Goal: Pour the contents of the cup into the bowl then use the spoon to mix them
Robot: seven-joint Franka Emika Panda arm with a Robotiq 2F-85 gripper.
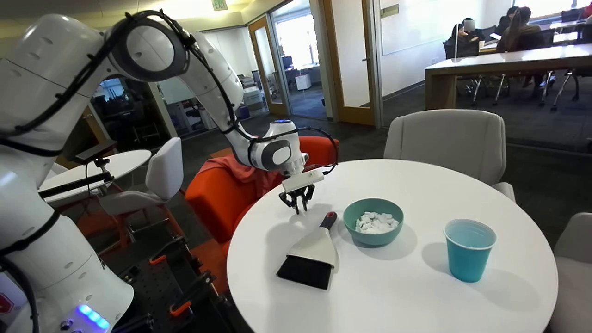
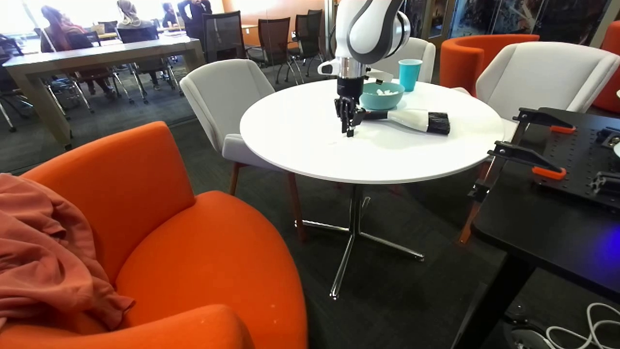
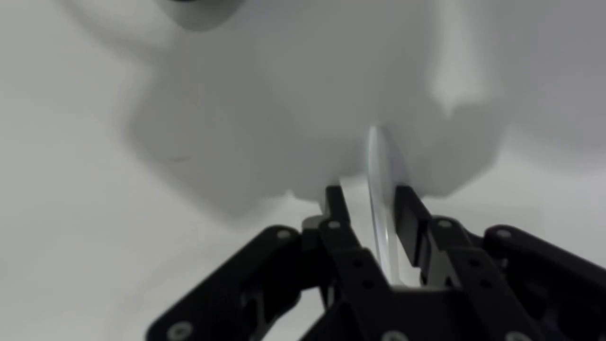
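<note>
Nearest the camera, at left in an exterior view, stands the white robot arm, arched over to the far left part of the round white table. Its gripper points down close to the tabletop. To its right and nearer lies a brush, handle toward the far side, dark bristles toward the near. Just right of the handle stands the bowl, with the white bits inside. Farther right, well apart from the bowl, the cup stands upright.

In an exterior view, an orange chair occupies the near left, a reddish cloth over its left side. Beyond it, the gripper is at the table; the brush lies to its right, bowl and cup farther off.

Wrist view: the jaws, nearest the lens, stand narrowly apart, one on each side of the spoon. A gap shows on the left; contact on the right cannot be confirmed. The spoon's far end extends past the fingertips.
</note>
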